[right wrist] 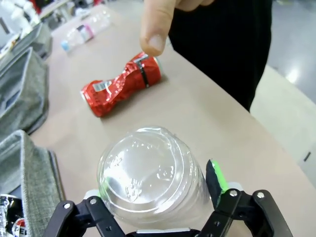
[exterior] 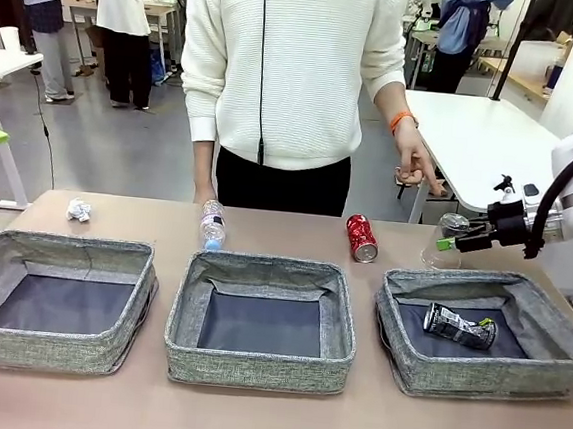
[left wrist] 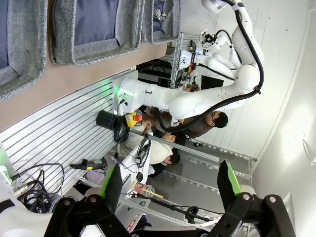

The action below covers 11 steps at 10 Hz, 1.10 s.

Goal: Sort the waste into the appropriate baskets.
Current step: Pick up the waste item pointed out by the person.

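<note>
A clear plastic cup (exterior: 442,248) (right wrist: 148,170) stands upside down on the table behind the right basket (exterior: 556,351). My right gripper (exterior: 449,240) (right wrist: 159,183) is shut on it, green pads against both sides. A dented red can (exterior: 362,238) (right wrist: 121,85) lies just left of the cup. A clear bottle with a blue cap (exterior: 212,224) (right wrist: 81,35) lies behind the middle basket (exterior: 262,266). A white paper ball (exterior: 79,210) sits behind the left basket (exterior: 63,246). A crushed black-white can (exterior: 459,326) lies in the right basket. My left gripper (left wrist: 169,180) is open, off the table.
A person in a white sweater stands at the far edge. One hand (exterior: 416,166) hangs above the table's right end, and a finger (right wrist: 155,29) points down over the red can. The table's front strip before the baskets is bare.
</note>
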Motion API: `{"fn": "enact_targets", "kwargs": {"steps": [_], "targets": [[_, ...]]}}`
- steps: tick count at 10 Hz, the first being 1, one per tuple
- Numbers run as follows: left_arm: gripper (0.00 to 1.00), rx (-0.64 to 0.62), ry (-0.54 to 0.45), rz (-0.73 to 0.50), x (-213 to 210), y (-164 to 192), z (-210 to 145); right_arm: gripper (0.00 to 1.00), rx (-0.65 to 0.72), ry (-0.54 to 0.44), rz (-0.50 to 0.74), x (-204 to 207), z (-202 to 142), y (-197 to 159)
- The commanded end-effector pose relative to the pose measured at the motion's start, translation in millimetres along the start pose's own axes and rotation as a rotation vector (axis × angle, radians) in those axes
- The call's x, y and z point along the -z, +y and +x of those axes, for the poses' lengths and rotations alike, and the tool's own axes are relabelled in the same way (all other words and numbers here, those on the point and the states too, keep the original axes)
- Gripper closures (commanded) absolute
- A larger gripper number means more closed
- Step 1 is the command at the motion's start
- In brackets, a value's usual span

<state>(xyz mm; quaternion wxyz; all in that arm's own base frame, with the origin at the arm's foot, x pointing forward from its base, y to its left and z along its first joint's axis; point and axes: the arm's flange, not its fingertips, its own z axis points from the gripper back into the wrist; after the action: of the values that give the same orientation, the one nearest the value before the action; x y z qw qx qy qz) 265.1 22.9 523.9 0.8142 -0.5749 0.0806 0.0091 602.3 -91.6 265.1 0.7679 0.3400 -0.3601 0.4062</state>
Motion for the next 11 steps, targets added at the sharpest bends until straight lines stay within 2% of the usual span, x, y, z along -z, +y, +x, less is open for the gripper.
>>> {"fn": "enact_targets", "kwargs": {"steps": [1,2,3,4,5,6,7,10,11], "targets": [[0.0,0.021,0.004,-0.017,-2,-2,-2,0.38,0.034,0.0,-0.016,1,2,-3],[0.0,0.021,0.004,-0.017,-2,-2,-2,0.41,0.041,-0.011,-0.011,1,1,-2],[0.0,0.021,0.004,-0.017,-2,-2,-2,0.57,0.046,-0.015,-0.011,1,-3,0],[0.0,0.021,0.004,-0.017,-2,-2,-2,0.6,0.061,-0.019,-0.013,-1,-6,0],[0.0,0.021,0.004,-0.017,-2,-2,-2,0.76,0.082,-0.041,-0.006,-5,-9,0],[0.0,0.021,0.004,-0.017,-2,-2,-2,0.79,0.097,-0.054,-0.007,-8,-12,1],[0.0,0.021,0.004,-0.017,-2,-2,-2,0.95,0.119,-0.072,-0.006,-13,-13,3],[0.0,0.021,0.004,-0.017,-2,-2,-2,0.95,0.164,-0.083,-0.096,-40,2,10],[0.0,0.021,0.004,-0.017,-2,-2,-2,0.95,0.193,-0.096,-0.148,-65,24,22]]}}
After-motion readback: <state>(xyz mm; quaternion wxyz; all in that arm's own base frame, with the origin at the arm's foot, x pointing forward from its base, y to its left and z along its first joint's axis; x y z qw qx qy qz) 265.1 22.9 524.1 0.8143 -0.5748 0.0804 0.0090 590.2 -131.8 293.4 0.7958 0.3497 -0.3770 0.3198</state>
